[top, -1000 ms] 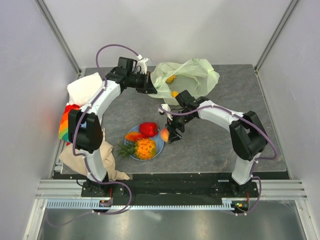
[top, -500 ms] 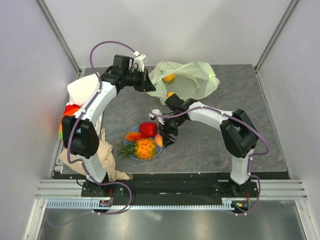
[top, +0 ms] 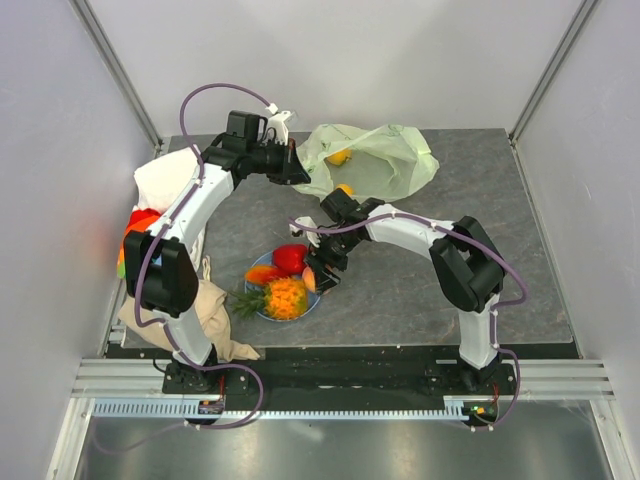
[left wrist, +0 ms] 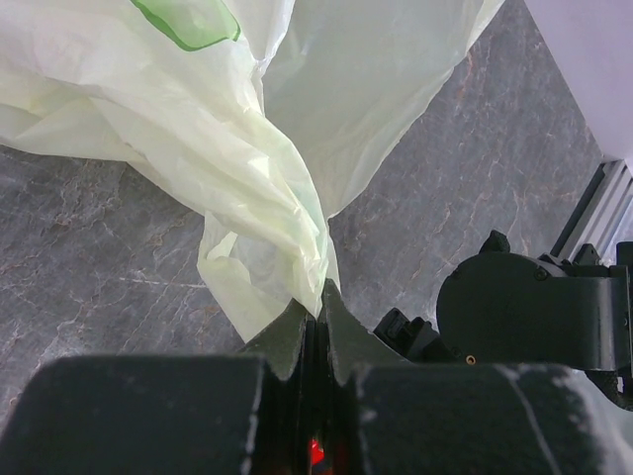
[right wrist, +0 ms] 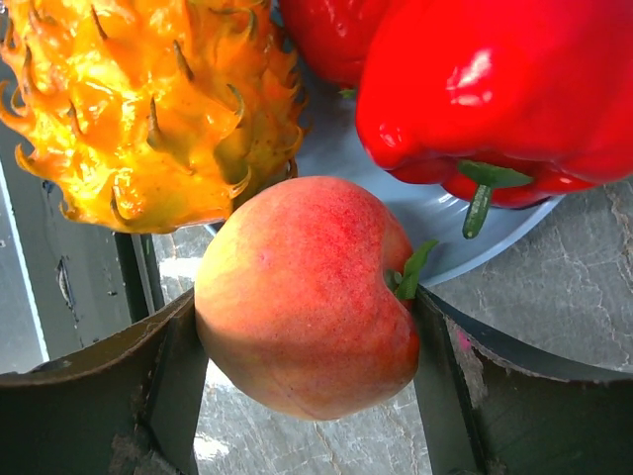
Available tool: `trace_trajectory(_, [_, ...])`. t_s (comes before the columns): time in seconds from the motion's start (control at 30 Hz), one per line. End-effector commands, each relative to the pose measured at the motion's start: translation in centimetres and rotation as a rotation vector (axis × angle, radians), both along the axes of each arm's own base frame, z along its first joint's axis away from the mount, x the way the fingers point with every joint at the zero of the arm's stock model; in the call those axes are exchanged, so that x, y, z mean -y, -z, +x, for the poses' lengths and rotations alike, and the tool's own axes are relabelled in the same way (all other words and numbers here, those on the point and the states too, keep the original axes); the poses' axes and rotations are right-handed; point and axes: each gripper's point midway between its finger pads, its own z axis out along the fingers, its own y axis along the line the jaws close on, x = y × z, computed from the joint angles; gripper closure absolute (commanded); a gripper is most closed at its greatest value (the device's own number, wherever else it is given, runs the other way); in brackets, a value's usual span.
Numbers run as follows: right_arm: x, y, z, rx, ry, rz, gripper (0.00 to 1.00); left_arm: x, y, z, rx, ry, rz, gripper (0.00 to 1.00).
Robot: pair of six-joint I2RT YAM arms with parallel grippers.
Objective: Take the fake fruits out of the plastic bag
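Yellow-green crinkled plastic bag (left wrist: 247, 168) pinched in left claw (left wrist: 315, 299) | right claw (right wrist: 309, 358) grips round peach (right wrist: 297, 287)

The plate (right wrist: 425, 223) is pale grey-blue. On it, the pineapple (right wrist: 148, 109) is glossy orange shading to yellow, with dark spike tips. The pepper (right wrist: 495, 89) beside it on the plate is shiny bright red with a green stem. At the plate's edge, the peach (right wrist: 302, 297) fades from yellow to speckled rosy red and has a small green leaf. Beyond the plate, the bag (left wrist: 247, 148) is translucent pale yellow-green with one darker green patch. The table (left wrist: 99, 257) under the plate is dark grey, veined with pale lines.
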Motion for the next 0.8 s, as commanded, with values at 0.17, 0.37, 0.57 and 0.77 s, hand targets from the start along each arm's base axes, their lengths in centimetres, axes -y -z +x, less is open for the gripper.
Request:
trace_trajectory(0.17, [-1.1, -0.2, 0.6, 0.077, -0.003, -0.018, 0.40, -0.1, -1.9, -0.2, 0.076, 0.023, -0.017, 0.99])
trace_trajectory(0.37, [-1.3, -0.3, 0.4, 0.075, 0.013, -0.030, 0.39, -0.2, -1.8, 0.0, 0.086, 0.024, -0.006, 0.98])
trace_trajectory(0.57, [-1.5, 0.2, 0.6, 0.068, 0.030, -0.050, 0.38, -0.4, -1.6, 0.0, 0.096, 0.025, 0.008, 0.98])
trace_trajectory(0.77, [-1.6, 1.1, 0.9, 0.058, 0.040, -0.073, 0.37, -0.5, -1.9, 0.2, 0.111, 0.022, 0.016, 0.98])
